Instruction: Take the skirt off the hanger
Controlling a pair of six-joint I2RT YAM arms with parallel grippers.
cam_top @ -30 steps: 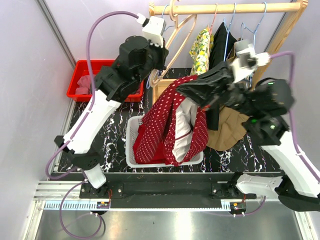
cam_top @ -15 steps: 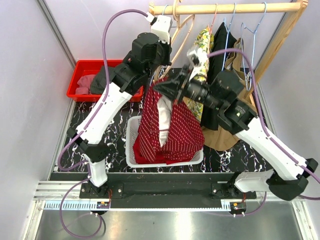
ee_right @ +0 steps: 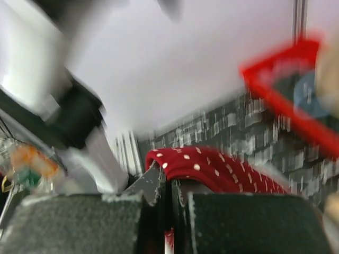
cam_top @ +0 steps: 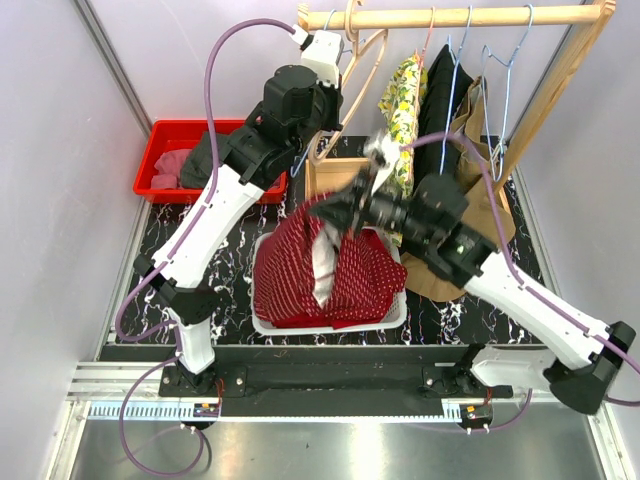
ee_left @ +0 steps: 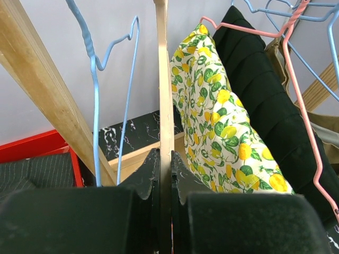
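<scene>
Red polka-dot skirt (cam_top: 350, 282) is lying heaped in the white basket (cam_top: 385, 324) on the marbled surface (cam_top: 228, 272). My right tool (ee_right: 170, 185) is clenching its top edge, and my left tool (ee_left: 165, 164) is gripping the wooden hanger (ee_left: 164, 79) hanging at the rail (cam_top: 450, 15).

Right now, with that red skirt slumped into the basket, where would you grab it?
Pinch the skirt at its raised top fold, coming level from the side. The rest lies heaped in the basket, while that fold stands up as a thin ridge that narrow jaws can close across. The right gripper is shut on it there.
</scene>
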